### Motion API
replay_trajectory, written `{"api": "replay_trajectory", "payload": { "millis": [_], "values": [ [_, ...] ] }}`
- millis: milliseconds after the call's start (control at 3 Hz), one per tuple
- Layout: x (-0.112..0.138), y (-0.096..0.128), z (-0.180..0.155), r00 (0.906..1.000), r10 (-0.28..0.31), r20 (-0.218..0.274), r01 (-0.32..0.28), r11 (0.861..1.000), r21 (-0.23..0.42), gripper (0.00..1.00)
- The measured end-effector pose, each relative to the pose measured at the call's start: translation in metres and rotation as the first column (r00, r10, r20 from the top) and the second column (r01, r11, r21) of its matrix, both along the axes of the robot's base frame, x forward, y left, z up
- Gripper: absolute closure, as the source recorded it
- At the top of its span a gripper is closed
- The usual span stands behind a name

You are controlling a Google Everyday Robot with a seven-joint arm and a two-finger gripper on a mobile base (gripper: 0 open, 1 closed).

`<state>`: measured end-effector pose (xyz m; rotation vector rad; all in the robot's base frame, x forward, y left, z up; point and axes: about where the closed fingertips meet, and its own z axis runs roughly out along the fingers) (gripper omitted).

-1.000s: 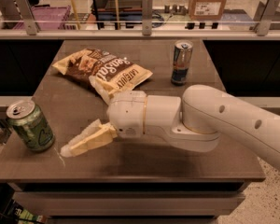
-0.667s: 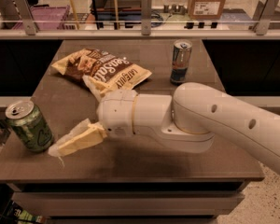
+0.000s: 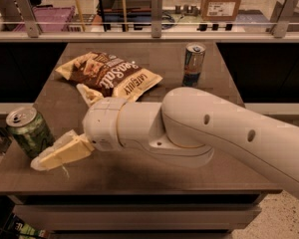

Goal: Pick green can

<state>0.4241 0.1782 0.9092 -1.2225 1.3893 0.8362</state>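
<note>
The green can [image 3: 30,132] stands upright at the left edge of the dark table [image 3: 154,176], green patterned body with a silver top and pull tab. My gripper [image 3: 54,156] comes in from the right on the white arm [image 3: 199,128]. It lies low over the table just right of the can and slightly in front of it, with its tip near the can's base. It holds nothing that I can see.
A brown and yellow chip bag [image 3: 109,76] lies at the back left of the table. A tall slim blue-and-silver can [image 3: 193,64] stands at the back right. A rail with posts [image 3: 156,14] runs behind the table. The can is close to the table's left edge.
The arm has moved left, bringing the gripper closer to the green can. The can, the bag and the slim can have not moved.
</note>
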Motion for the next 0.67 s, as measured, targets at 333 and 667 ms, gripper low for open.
{"api": "replay_trajectory", "payload": {
  "millis": [333,667],
  "values": [
    [0.0,0.013,-0.004,0.9997,0.021,-0.007,-0.021,1.0,0.001,0.0],
    [0.001,0.023,-0.007,0.9983,0.056,-0.012,-0.056,0.998,0.02,0.0]
  ]
}}
